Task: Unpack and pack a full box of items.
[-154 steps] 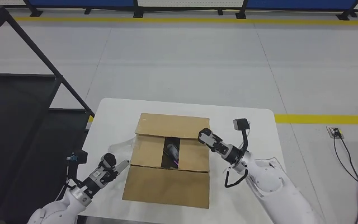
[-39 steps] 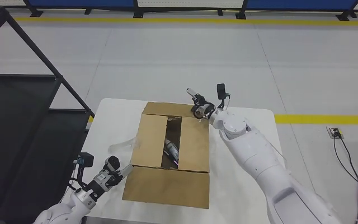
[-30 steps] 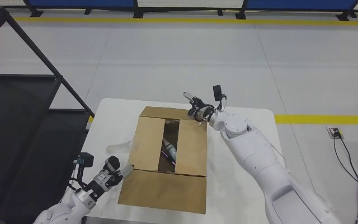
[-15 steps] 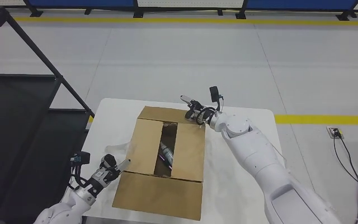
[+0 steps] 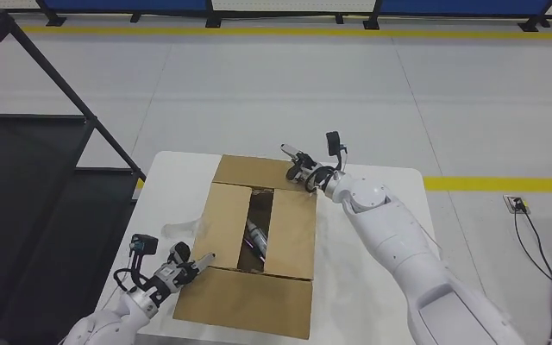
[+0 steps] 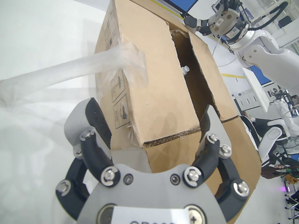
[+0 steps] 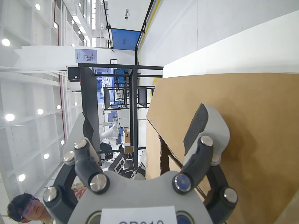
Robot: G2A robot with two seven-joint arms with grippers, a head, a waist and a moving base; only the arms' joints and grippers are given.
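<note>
Box (image 5: 226,233) sits mid-table (image 5: 379,259), the gap between its top flaps running 12-to-6 with a bottle (image 5: 256,235) visible inside. The right gripper (image 5: 294,164) is at the box's 1 o'clock far edge, spread and empty, with one finger against the cardboard. The left gripper (image 5: 198,264), also spread and empty, is at the 7 o'clock corner and lined up on the left flap's near end, so it's probably the better-placed arm for the lift.

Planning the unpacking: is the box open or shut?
Partly open. Box top flaps lie nearly flat; the gap between them shows an item inside.
</note>
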